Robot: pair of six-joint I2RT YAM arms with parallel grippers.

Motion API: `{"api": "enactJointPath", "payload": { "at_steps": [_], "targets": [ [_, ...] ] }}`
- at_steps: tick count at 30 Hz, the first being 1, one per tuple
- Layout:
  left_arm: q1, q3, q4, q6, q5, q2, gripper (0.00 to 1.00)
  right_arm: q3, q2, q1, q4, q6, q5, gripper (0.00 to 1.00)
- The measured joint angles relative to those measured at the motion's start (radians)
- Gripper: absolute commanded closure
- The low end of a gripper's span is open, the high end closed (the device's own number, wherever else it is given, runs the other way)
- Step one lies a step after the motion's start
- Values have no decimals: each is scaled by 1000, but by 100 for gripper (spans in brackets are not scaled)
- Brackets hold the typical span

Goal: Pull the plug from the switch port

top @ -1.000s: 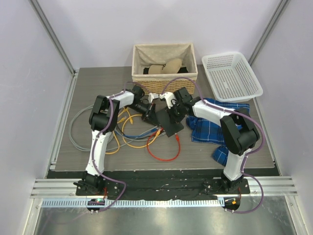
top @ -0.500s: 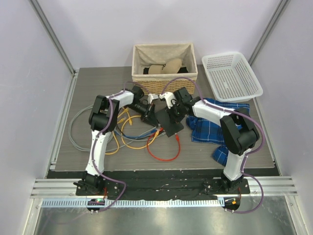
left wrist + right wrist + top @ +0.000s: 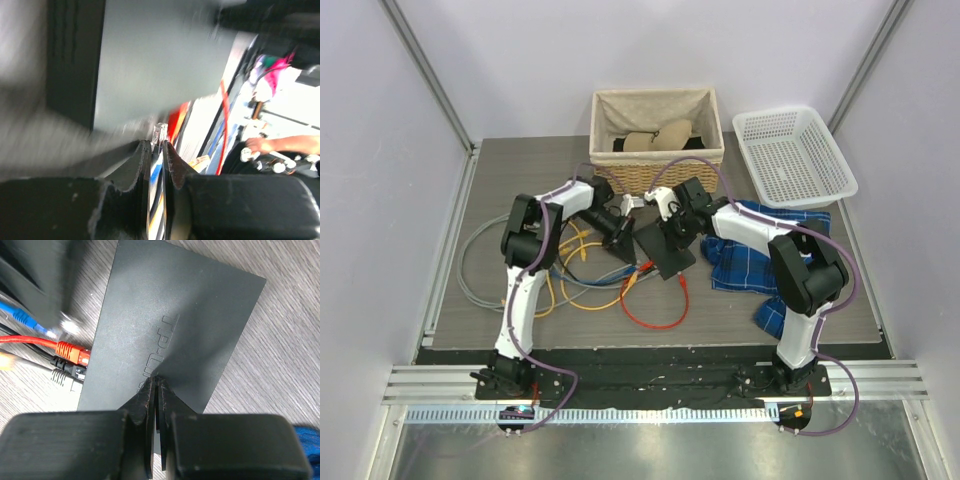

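Left gripper [image 3: 155, 144] is clamped on a clear plug [image 3: 159, 131] beside the switch [image 3: 170, 325] socket edge. Right gripper [image 3: 156, 385], closed, presses on the switch top at table centre. Orange plug [image 3: 72, 352] is in its port.

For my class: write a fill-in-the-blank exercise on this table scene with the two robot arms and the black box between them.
1. The right gripper presses, shut, on top of the black ____.
2. The left gripper pinches a clear ____.
3. The checked cloth is ____.
4. The moulded lettering under the right gripper begins ____.

Missing words: switch; plug; blue; TP.
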Motion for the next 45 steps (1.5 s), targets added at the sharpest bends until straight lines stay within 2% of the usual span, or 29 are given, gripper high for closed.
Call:
{"api": "enactJointPath", "payload": {
  "at_steps": [7, 15, 16, 17, 19, 21, 25, 26, 29, 35, 41, 45],
  "targets": [
    [118, -20, -131, 183, -224, -117, 100, -3, 0, 0, 8, 0, 0, 92],
    [231, 167, -129, 265, -603, -194, 99, 1, 1, 1, 6, 0, 0, 92],
    [233, 175, -117, 263, -647, -196, 92, 1, 1, 1, 6, 0, 0, 92],
    [233, 179, -104, 259, -687, -197, 68, 1, 1, 1, 6, 0, 0, 92],
    [233, 181, -85, 249, -746, -197, 55, 0, 1, 1, 6, 0, 0, 92],
    [230, 199, -87, 221, -791, -193, 49, 0, 1, 1, 8, -1, 0, 92],
    [229, 249, -108, 156, -774, -185, 41, -8, -3, 1, 18, -4, 0, 92],
    [229, 251, -98, 136, -743, -192, 35, -13, -5, 1, 23, -5, 0, 92],
    [229, 194, -46, 80, -630, -255, 31, -28, -12, 1, 41, -7, 0, 92],
    [192, -3, 72, -11, -426, -476, 31, -35, -16, 1, 51, -7, 0, 92],
    [109, -146, 212, -86, -468, -529, 32, -34, -16, 2, 51, -7, 0, 92],
    [89, -219, 235, -95, -407, -540, 34, -35, -16, 2, 52, -8, 0, 92]
  ]
}}
